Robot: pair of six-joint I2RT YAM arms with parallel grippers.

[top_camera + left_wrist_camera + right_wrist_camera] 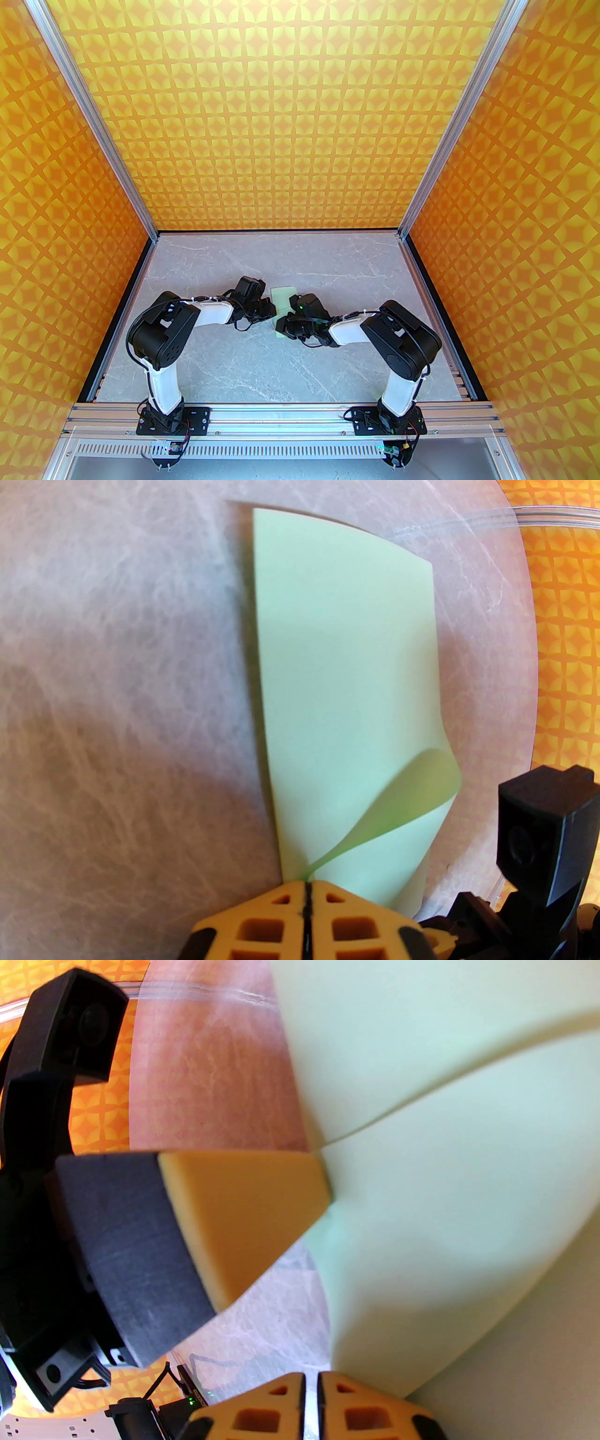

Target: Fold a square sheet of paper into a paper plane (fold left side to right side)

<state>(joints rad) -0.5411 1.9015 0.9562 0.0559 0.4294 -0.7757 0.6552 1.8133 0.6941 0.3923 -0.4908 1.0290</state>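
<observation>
left arm [159, 337]: elbow out to the left, forearm reaching in toward table centre.
left gripper [267, 312]: at the left edge of the paper. In the left wrist view the tan fingertips [281, 902] are pressed together on a curled-up corner of the sheet, which runs straight into the seam between them. In the right wrist view one tan finger pad [243, 1213] shows side-on, its tip touching the paper edge.
sheet of paper [342, 667]: pale mint green, on the grey marble table [262, 370] near the middle, between the two grippers. Far part lies flat. Near corner is lifted and rolled over, showing a darker underside. From above, one piece [284, 296] shows beyond the grippers and a sliver pokes out under the right one. In the right wrist view it is very close and blurred, with one layer bowing over another.
right gripper [311, 1384]: at the right side of the sheet, just beside the left gripper, the two nearly touching from above. Its tan fingertips sit together with a thin slit between them. The paper edge comes right down beside them. Can't tell if any paper is caught in the slit.
right arm [403, 337]: mirrors the left, elbow out to the right, wrist angled in.
right arm's wrist camera housing [543, 827]: black block at the right edge of the left wrist view, near the sheet's near corner.
</observation>
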